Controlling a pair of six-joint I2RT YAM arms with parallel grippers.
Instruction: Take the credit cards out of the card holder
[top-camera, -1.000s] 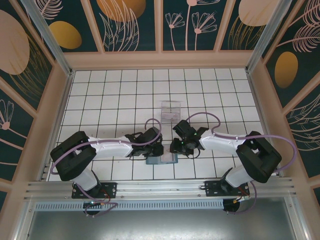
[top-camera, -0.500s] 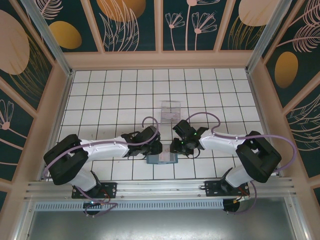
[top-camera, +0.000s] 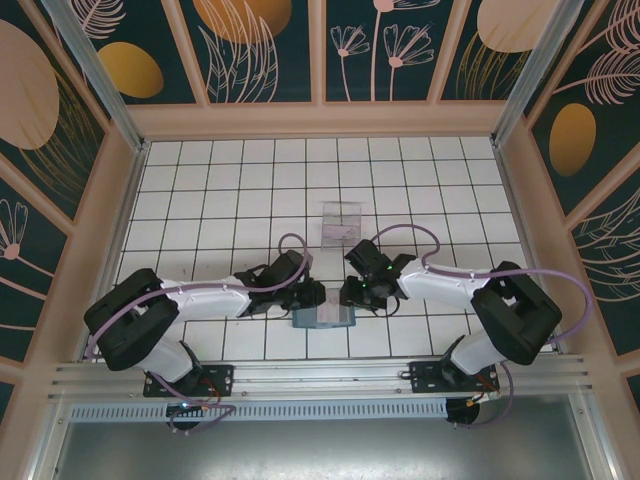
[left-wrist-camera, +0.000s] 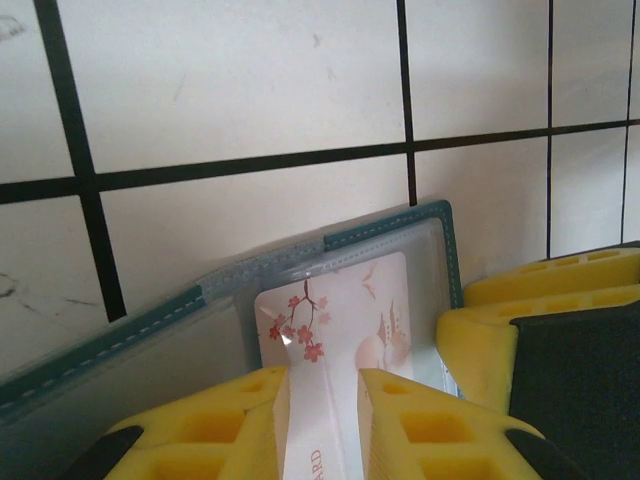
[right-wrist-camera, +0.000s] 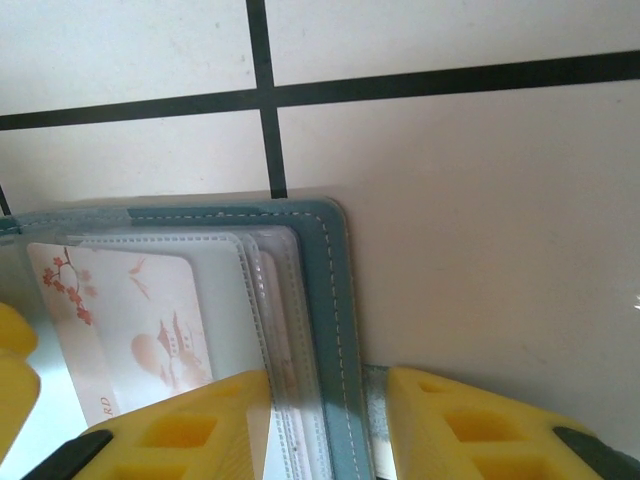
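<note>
Top camera first: the card holder (top-camera: 323, 319) lies flat on the desk (top-camera: 230, 190) with a claw at each end of it. The left claw (top-camera: 312, 297) is at its left end and the right claw (top-camera: 350, 296) at its right end, both right over it. A clear plastic tray (top-camera: 340, 222) sits beyond the card holder, well apart from it.

Left wrist cam: the card holder (left-wrist-camera: 390, 228) is open, a stitched teal rim around a clear sleeve. A white credit card (left-wrist-camera: 335, 320) with a pinkish blossom print sits inside that sleeve. The left claw (left-wrist-camera: 323, 425) hangs just over the card, its two yellow fingers a narrow gap apart with the card's face showing through. So it's released, not pinching anything we can see. A finger (left-wrist-camera: 520, 310) of the right claw pokes in at the holder's right corner.

Right wrist cam: the holder's teal edge (right-wrist-camera: 325, 290) and a stack of clear sleeves run straight in between the right claw's (right-wrist-camera: 330, 440) fingers and fill the gap. To us it looks clenched on that edge. The blossom card (right-wrist-camera: 140, 320) lies further in from that edge, inside the holder.
</note>
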